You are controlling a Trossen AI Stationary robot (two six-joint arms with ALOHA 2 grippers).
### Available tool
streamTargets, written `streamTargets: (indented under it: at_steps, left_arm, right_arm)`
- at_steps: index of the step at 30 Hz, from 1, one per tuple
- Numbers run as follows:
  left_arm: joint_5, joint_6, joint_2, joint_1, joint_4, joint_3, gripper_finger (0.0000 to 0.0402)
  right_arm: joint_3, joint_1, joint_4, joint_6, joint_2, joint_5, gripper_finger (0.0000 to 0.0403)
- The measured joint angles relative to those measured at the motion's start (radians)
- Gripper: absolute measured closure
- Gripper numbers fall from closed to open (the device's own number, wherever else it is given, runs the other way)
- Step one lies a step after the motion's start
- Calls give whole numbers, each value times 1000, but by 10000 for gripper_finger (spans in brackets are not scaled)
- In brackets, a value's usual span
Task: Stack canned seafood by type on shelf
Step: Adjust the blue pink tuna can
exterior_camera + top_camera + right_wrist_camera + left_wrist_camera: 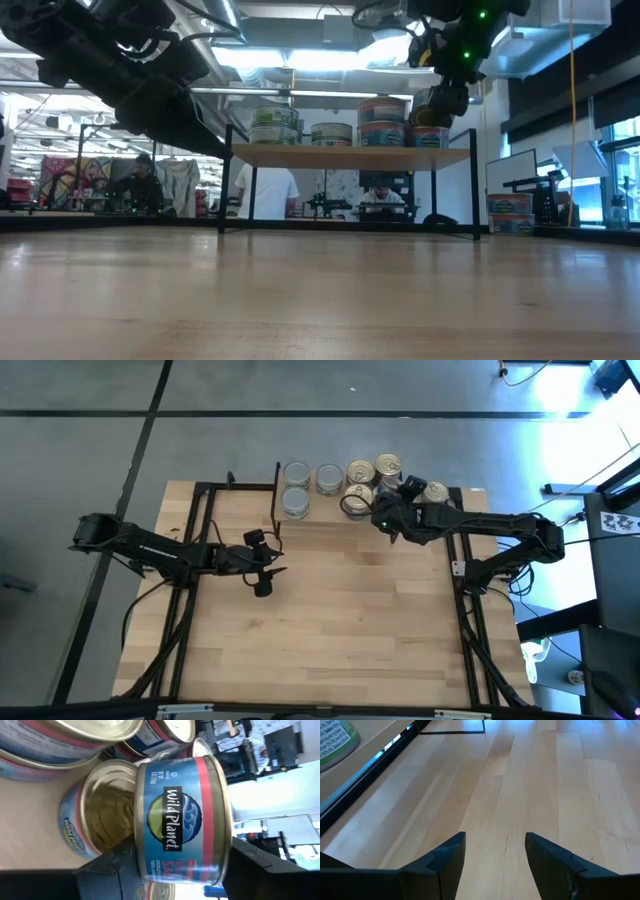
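Shelf (310,510) sits at desk's (330,620) far edge w/ cans (329,479) on top. Right tool (385,510) over shelf's right end; left tool (262,565) nearer, above bare desk.

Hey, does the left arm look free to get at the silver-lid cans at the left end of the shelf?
Probably yes. The left tool is open and empty over bare table, with nothing between it and the silver-lid cans; the right tool works farther right, letting go of a blue can.
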Motion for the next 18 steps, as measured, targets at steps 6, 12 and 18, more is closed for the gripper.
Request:
streamTargets:
  at_steps: [6,12,18]
  left_arm:
    - [1,-22,0,-1,0,0,198]
    - [1,-23,0,-1,-1,0,199]
    - [3,-28,0,-1,-1,0,199]
  right_arm:
    - [1,0,7,43,-1,-104,165]
    - [1,0,7,110,-1,-139,111]
    - [5,1,4,122,-2,-142,75]
